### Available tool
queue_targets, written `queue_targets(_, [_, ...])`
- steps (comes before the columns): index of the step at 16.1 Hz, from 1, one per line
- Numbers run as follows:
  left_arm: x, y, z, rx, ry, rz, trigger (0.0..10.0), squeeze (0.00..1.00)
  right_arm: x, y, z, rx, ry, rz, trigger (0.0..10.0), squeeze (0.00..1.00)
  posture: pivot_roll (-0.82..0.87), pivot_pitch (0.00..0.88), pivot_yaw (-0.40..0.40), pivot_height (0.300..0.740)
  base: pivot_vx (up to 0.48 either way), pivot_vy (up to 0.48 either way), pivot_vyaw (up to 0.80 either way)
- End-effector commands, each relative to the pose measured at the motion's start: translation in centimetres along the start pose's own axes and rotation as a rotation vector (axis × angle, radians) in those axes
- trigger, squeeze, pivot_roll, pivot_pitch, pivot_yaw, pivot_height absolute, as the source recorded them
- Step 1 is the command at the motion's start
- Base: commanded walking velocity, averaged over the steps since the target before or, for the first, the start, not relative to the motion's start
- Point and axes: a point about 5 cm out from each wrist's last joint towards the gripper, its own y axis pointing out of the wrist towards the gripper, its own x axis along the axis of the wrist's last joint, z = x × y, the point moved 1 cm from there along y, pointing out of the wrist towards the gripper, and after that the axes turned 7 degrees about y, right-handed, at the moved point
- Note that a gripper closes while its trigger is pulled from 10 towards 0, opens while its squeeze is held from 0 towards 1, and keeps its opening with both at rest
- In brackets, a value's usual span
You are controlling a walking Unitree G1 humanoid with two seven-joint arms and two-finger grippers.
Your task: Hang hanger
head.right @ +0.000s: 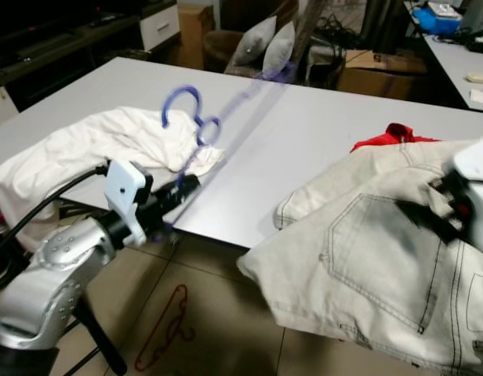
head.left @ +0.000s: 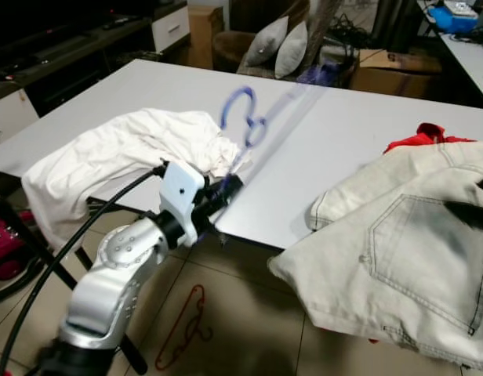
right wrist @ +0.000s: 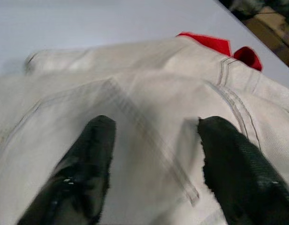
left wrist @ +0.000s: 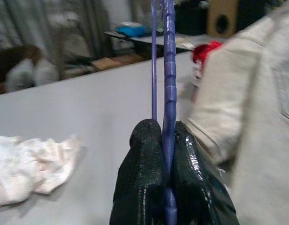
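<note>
Blue hanger up over the table edge | left gripper clamped tight on it | right gripper fingers spread wide above pale jeans

The purple hanger is smeared into a blur across the upper middle of the frame, so only its hook reads clearly. The pale jeans run off the right and bottom edges. A red garment is mostly buried under them, only a corner peeking out.
</note>
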Motion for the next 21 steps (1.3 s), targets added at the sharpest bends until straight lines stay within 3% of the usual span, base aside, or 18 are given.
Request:
queue_targets(1, [0.4,-0.2,-0.4,-0.056,-0.001,-0.005,10.0,0.00,0.7,-1.0,0.6,0.057,-0.039,-0.001,10.0,1.00,-0.01,0.020,0.020,0.740,0.000,0.000,0.00])
queue_targets(4, [0.4,-0.6,0.2,-0.072,0.047,0.040,10.0,0.00,-0.3,-3.3,3.4,0.311,-0.119,0.095,10.0,1.00,-0.02,0.046,0.025,0.740,0.000,0.000,0.00])
queue_targets(6, [0.4,-0.7,0.2,-0.083,0.043,0.054,10.0,0.00,-1.3,-3.7,3.8,0.347,-0.121,0.195,10.0,1.00,-0.03,0.062,0.025,0.740,0.000,0.000,0.00])
queue_targets(7, [0.5,-0.8,0.1,-0.097,0.036,0.054,10.0,0.00,-2.0,-3.9,4.1,0.376,-0.124,0.250,10.0,0.89,-0.03,0.068,0.026,0.740,0.000,0.000,0.00])
queue_targets(8, [0.6,-0.9,0.0,-0.109,0.034,0.056,10.0,0.00,-2.8,-3.8,4.4,0.392,-0.125,0.298,10.0,0.04,-0.03,0.075,0.027,0.740,0.000,0.000,0.00])
queue_targets(10, [0.6,-0.9,-0.2,-0.123,0.032,0.057,10.0,0.00,-4.3,-3.1,4.6,0.386,-0.137,0.377,10.0,0.00,-0.03,0.080,0.030,0.740,0.000,0.000,0.00])
queue_targets(11, [0.6,-0.8,-0.3,-0.127,0.030,0.057,10.0,0.00,-5.7,-1.3,4.1,0.321,-0.166,0.422,10.0,0.00,-0.03,0.081,0.032,0.740,0.000,0.000,0.00])
queue_targets(15, [0.9,-0.5,-0.4,-0.135,0.030,0.051,10.0,0.00,-8.1,4.0,1.2,0.091,-0.242,0.399,10.0,0.00,-0.03,0.079,0.034,0.740,0.000,0.000,0.00])
queue_targets(17, [1.1,-0.5,0.0,-0.113,0.038,0.047,10.0,0.00,-7.2,7.5,-0.9,-0.079,-0.206,0.283,10.0,0.00,-0.02,0.077,0.033,0.740,0.000,0.000,0.00])
queue_targets(18, [1.1,-0.4,0.3,-0.091,0.037,0.045,10.0,0.00,-5.5,10.0,-2.5,-0.199,-0.210,0.178,10.0,0.00,-0.02,0.076,0.035,0.740,0.000,0.000,0.00])
queue_targets(20, [1.2,-0.4,0.6,-0.072,0.043,0.042,10.0,0.00,-3.5,12.0,-4.1,-0.309,-0.203,0.078,10.0,0.00,-0.01,0.072,0.039,0.740,0.000,0.000,0.00])
queue_targets(21, [1.3,-0.3,0.9,-0.053,0.052,0.040,10.0,0.00,-1.5,13.0,-5.4,-0.393,-0.204,-0.009,10.0,0.00,-0.01,0.069,0.036,0.740,0.000,0.000,0.00])
